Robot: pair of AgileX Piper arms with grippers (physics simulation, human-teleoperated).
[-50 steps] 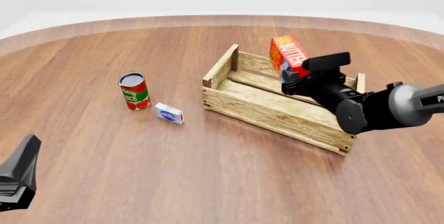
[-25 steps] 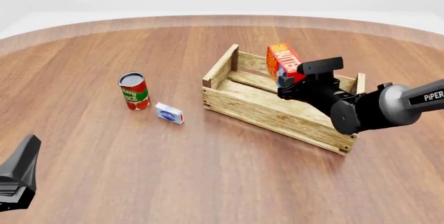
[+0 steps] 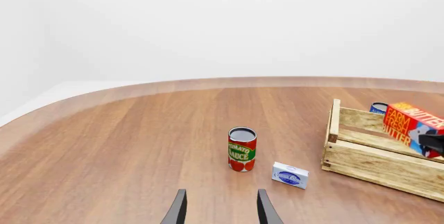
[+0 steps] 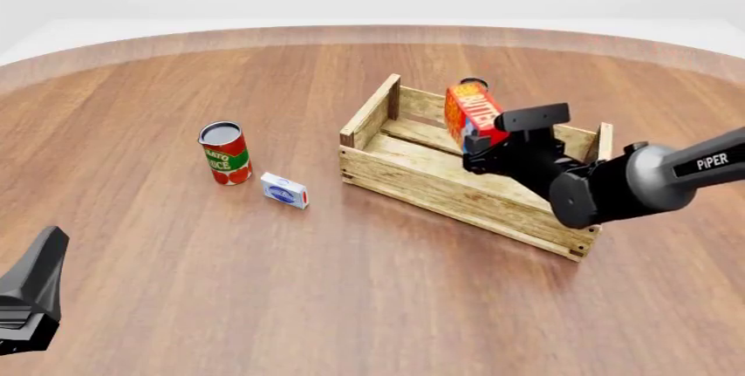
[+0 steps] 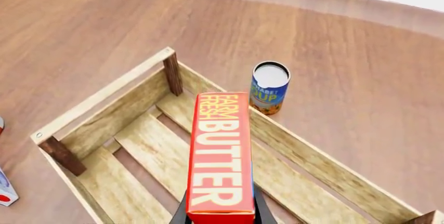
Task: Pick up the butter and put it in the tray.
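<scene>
I see the butter (image 4: 472,112) up in the air over the tray (image 4: 434,181), tipped a bit, above the slats inside. My right gripper (image 4: 489,145) is squeezing the butter tight by its near end. In the right wrist view the butter (image 5: 220,154) points toward the far wall of the tray (image 5: 118,102). A blue soup can (image 5: 269,88) stands just past that far wall. Left of the tray sit a small white-and-blue box (image 4: 285,190) and a tomato sauce can (image 4: 225,153). My left gripper (image 3: 220,209) waits near me, fingers apart, holding nothing.
</scene>
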